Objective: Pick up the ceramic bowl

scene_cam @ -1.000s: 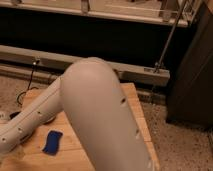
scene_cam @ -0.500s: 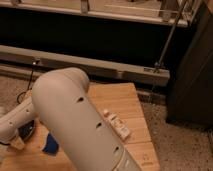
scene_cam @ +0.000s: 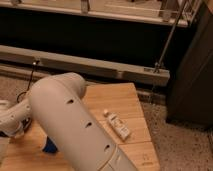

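My white arm [scene_cam: 75, 125] fills the lower left of the camera view, and its elbow covers much of the wooden table [scene_cam: 122, 100]. The forearm [scene_cam: 12, 120] runs to the left edge. The gripper is in view, at the lower left edge of the frame. The ceramic bowl is hidden; only a dark patch [scene_cam: 26, 123] shows between the arm's parts, and I cannot tell what it is.
A small white packet [scene_cam: 118, 125] lies on the right part of the table. A blue object [scene_cam: 50, 145] lies partly under the arm. A dark shelf front with a metal rail [scene_cam: 100, 65] stands behind the table. Speckled floor [scene_cam: 185, 145] is at the right.
The arm has swung left and lower, uncovering more of the table's right side and the white packet. The blue object is now partly covered by the arm.
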Tool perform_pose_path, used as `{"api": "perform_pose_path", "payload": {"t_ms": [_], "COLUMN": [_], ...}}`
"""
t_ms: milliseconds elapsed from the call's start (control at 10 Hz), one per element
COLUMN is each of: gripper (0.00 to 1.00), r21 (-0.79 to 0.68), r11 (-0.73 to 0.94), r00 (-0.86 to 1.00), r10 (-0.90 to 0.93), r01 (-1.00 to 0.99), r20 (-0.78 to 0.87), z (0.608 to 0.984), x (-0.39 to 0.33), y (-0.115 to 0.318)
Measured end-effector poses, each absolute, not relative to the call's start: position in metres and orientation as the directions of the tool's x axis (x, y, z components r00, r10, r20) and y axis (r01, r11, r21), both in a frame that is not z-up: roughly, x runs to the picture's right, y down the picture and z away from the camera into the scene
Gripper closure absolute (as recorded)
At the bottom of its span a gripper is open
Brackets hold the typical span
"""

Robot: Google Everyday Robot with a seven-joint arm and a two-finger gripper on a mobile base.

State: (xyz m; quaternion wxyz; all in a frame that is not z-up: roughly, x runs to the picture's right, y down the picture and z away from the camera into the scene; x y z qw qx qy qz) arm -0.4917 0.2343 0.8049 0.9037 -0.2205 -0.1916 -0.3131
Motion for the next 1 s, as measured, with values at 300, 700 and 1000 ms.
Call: {"api": "perform_pose_path", "payload": {"t_ms": [300, 700, 1000], "gripper": [1.00, 1.00, 1.00], "r21": [-0.290, -0.148, -0.056], "r11": [0.717, 0.782, 0.852], "r00": [0.748, 0.725, 0.736], "r10": [-0.472, -0.464, -0.414], "r01": [0.633, 0.605, 0.520], "r20": [0.466, 0.510, 0.536], "z": [0.793, 0.713, 0.671], "x": [-0.496, -0.492, -0.455], "y": [0.218, 0.147, 0.099]}}
